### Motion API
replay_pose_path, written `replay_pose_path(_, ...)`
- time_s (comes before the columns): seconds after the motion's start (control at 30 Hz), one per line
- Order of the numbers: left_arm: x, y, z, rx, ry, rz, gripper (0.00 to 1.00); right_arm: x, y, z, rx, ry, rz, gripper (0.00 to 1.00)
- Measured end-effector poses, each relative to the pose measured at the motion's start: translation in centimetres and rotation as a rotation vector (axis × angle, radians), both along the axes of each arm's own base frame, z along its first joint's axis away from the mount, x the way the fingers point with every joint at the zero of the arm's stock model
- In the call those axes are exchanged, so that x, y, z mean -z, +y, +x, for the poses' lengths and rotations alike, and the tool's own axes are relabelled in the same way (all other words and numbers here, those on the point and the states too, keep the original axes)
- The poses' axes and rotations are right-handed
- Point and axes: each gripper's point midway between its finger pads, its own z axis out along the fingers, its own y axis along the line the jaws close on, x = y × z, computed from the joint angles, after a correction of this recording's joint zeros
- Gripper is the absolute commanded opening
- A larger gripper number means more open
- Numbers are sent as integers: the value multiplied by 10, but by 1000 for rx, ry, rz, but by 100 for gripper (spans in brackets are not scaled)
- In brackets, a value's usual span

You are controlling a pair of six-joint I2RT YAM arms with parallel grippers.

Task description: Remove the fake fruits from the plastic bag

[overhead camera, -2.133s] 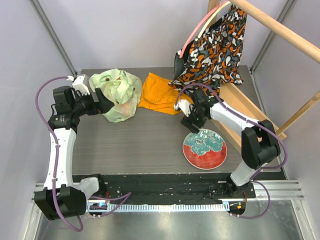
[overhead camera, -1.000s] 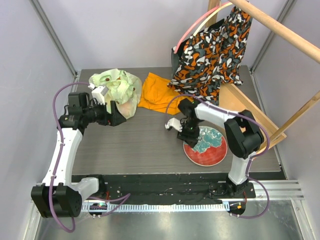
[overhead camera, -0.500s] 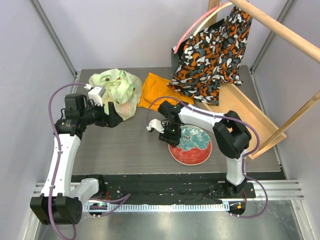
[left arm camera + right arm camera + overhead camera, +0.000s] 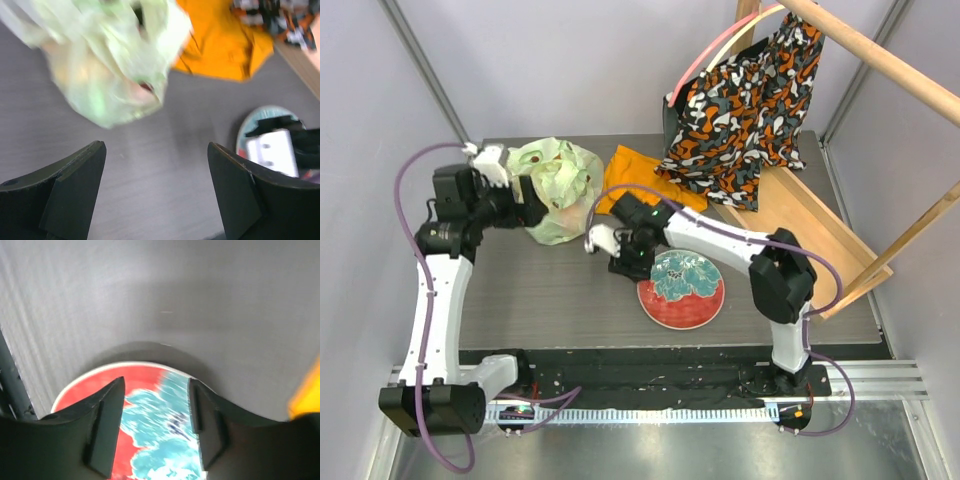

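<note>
The pale-green plastic bag (image 4: 560, 185) lies bunched at the back left of the table, and it is blurred in the left wrist view (image 4: 100, 65). The fake fruits are mostly hidden inside it; only a reddish patch (image 4: 146, 87) shows through. My left gripper (image 4: 525, 210) is open and empty, just left of and in front of the bag; its fingertips (image 4: 155, 150) hang over bare table. My right gripper (image 4: 620, 255) is open. Its tips (image 4: 156, 385) hover over the left part of the red floral plate (image 4: 665, 310), just inside the rim.
An orange cloth (image 4: 635, 185) lies right of the bag. An orange-black patterned fabric bag (image 4: 740, 110) hangs at the back right over a sloping wooden frame (image 4: 810, 220). The plate (image 4: 145, 385) lies at the table's middle front.
My right gripper has swept left across the table and the plate has slid left with it. My left gripper came forward, then drew back to the bag's left side.
</note>
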Motion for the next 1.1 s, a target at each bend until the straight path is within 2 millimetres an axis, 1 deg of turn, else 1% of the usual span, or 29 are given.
replay_pose_path(0.07,-28,13,17,-66,-77,27,90,-29,0,23,73,-38,67,72)
replay_pose_path(0.1,-41,20,24,-101,-119,42,90,-43,1,31,107,-54,101,73)
replay_pose_path(0.13,-54,27,31,-136,-159,53,90,-62,4,42,155,-72,147,72)
replay_pose_path(0.17,-63,32,38,-160,-187,60,89,-83,8,54,208,-91,199,70)
replay_pose_path(0.23,-84,42,54,-203,-244,74,88,-125,22,75,320,-120,325,71)
replay_pose_path(0.27,-93,46,66,-218,-270,80,88,-143,30,81,360,-124,385,71)
replay_pose_path(0.33,-99,49,85,-212,-282,95,87,-175,48,86,415,-109,498,71)
replay_pose_path(0.37,-100,50,94,-206,-282,103,87,-187,57,86,434,-90,545,70)
replay_pose_path(0.4,-98,48,108,-174,-271,108,86,-197,67,86,450,-62,588,70)
replay_pose_path(0.47,-91,44,125,-103,-249,135,86,-209,87,89,481,0,668,69)
replay_pose_path(0.53,-80,40,140,-14,-226,183,86,-207,103,94,518,60,707,68)
replay_pose_path(0.6,-64,40,147,70,-192,250,85,-194,119,100,564,131,724,67)
replay_pose_path(0.67,-56,40,147,141,-160,307,84,-175,131,106,617,222,726,67)
replay_pose_path(0.77,-58,44,148,217,-157,394,82,-146,143,115,688,330,717,67)
replay_pose_path(0.87,-59,48,144,259,-159,458,81,-128,151,121,749,408,715,66)
replay_pose_path(0.97,-52,50,139,293,-132,490,80,-123,159,129,795,457,740,66)
replay_pose_path(1.1,-38,51,131,331,-81,506,81,-132,166,138,827,474,791,65)
